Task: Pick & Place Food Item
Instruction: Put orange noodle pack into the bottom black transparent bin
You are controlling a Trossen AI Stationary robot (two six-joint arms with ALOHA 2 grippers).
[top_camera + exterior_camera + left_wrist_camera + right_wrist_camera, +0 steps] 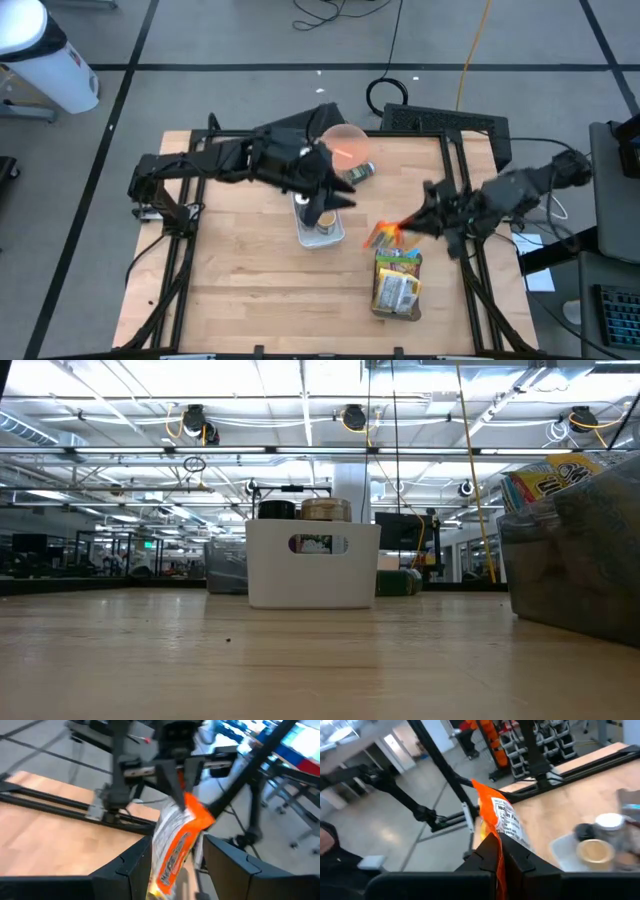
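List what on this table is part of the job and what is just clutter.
Job:
- orange packet, held by the right end effector
- white bin, under the left end effector

Lying about:
- snack bag
- jar on its side
- pink dish

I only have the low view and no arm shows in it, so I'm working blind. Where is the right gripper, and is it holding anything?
Observer: The right gripper is to the right of the white bin, with its fingers shut on an orange packet.
Operator: And the left arm?
Observer: The left gripper hangs over the bin.
Operator: What's the bag at my right edge?
Observer: A snack bag lying on the table, close to the held packet.
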